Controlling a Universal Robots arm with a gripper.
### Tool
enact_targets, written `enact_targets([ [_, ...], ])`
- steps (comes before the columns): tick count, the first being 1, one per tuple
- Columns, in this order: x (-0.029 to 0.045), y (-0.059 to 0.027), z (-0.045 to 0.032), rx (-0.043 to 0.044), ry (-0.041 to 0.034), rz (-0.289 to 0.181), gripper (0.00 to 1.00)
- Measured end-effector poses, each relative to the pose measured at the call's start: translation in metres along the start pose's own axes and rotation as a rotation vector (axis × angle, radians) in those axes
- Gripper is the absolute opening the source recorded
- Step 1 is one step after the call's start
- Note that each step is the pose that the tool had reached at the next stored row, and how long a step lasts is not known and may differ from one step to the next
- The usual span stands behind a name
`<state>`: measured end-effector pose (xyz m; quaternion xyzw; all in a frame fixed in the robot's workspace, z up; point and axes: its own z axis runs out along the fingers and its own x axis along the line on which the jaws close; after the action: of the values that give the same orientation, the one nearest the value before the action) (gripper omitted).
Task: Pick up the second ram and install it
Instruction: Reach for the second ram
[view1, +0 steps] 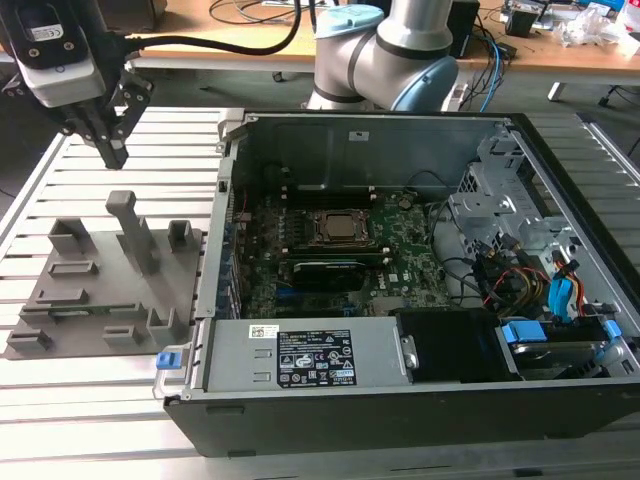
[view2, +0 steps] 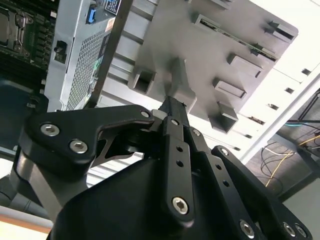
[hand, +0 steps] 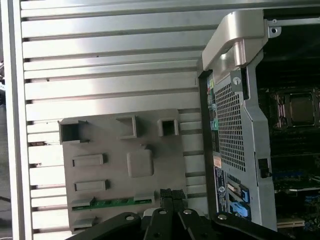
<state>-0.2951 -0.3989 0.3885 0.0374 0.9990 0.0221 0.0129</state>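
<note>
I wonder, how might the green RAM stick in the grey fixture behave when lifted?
The RAM stick looks thin and flat, so it is probably light and stiff. It seems held on edge in the grey fixture, so it might bind if tilted.

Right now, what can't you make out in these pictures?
1. Second ram: first wrist view, sunk in the grey fixture; just its green edge shows.
2. Memory slots: exterior view, too small to tell which are filled.
3. Gripper: first wrist view, cut off by the picture's edge.
</note>
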Motion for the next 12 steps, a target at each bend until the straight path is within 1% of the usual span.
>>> enact_targets([
  [3,0.0054,-0.0004,0.0000,0.0000,0.0000,0.000,0.11],
  [5,0.0126,-0.0009,0.0001,-0.0001,-0.0001,0.000,0.11],
  [6,0.0150,-0.0011,0.0000,0.0000,0.0000,0.000,0.11],
  [10,0.0213,-0.0018,0.0005,-0.0001,0.0000,0.000,0.11],
  [11,0.0242,-0.0024,0.0006,-0.0001,0.0000,0.000,0.11],
  [12,0.0257,-0.0031,0.0006,0.0000,0.0000,0.000,0.11],
])
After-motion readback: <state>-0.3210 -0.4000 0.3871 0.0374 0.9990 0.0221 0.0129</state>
